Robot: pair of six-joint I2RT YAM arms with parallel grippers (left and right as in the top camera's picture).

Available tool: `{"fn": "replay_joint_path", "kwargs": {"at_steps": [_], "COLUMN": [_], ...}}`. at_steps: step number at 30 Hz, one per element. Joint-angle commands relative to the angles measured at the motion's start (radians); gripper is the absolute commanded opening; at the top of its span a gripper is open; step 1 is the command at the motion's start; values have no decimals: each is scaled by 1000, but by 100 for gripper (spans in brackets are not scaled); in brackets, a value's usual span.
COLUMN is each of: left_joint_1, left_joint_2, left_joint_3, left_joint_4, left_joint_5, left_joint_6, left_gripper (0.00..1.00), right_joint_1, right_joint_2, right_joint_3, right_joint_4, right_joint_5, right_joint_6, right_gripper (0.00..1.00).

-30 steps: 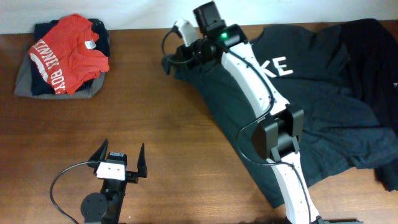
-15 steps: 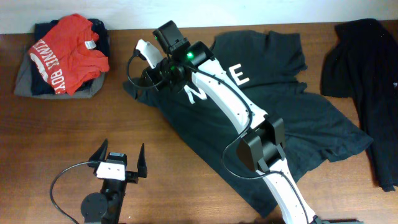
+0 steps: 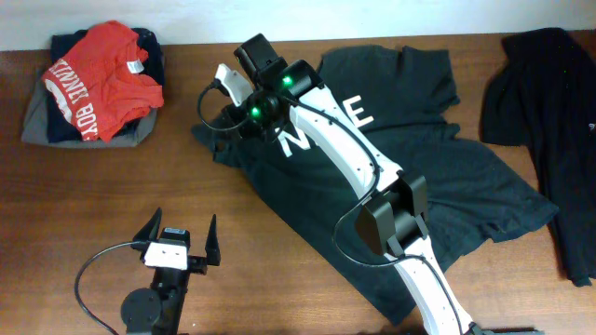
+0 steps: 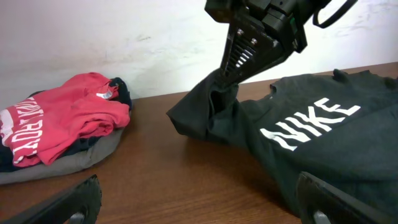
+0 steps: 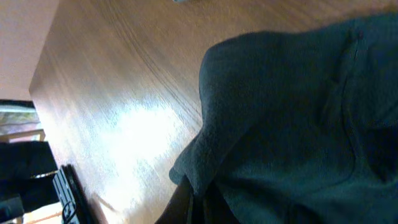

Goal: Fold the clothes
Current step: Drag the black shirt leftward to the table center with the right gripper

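Wooden table (image 3: 112, 205), black NIKE T-shirt (image 3: 438, 186) spread lettering-up across its right half, right arm (image 3: 345, 154) stretched diagonally over it, right gripper (image 4: 225, 73) pinched tight on a raised fold, seemingly a sleeve, left gripper (image 3: 184, 223) at the near edge, jaws wide, empty

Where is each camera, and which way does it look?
Overhead: above the table, looking straight down on black NIKE T-shirt, red tee, both arms.
Left wrist: on the open left gripper, facing the wall; own fingertips in bottom corners.
Right wrist: on the right gripper, looking down at pinched cloth and table; hardly any of itself shows.
Shared: overhead and left wrist both show the right gripper pinching the T-shirt.
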Motion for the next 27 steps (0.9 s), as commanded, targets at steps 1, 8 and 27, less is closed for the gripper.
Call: {"fn": "replay_joint_path", "kwargs": {"at_steps": [1, 8, 27], "left_joint_1": [3, 3, 3], "left_joint_2": [-6, -6, -6], "left_joint_3": [-4, -4, -4], "left_joint_4": [-2, -2, -2], "left_joint_5": [-4, -3, -3], "left_joint_6": [13, 13, 13], "left_gripper": [99, 99, 99], "right_joint_1": [-7, -4, 256], "right_joint_2": [-35, -35, -28], "right_joint_3": [23, 23, 22], "right_joint_4": [-13, -13, -6], "right_joint_5": [8, 9, 115], "right_joint_6": [-13, -39, -27], "right_gripper": [4, 4, 4]}}
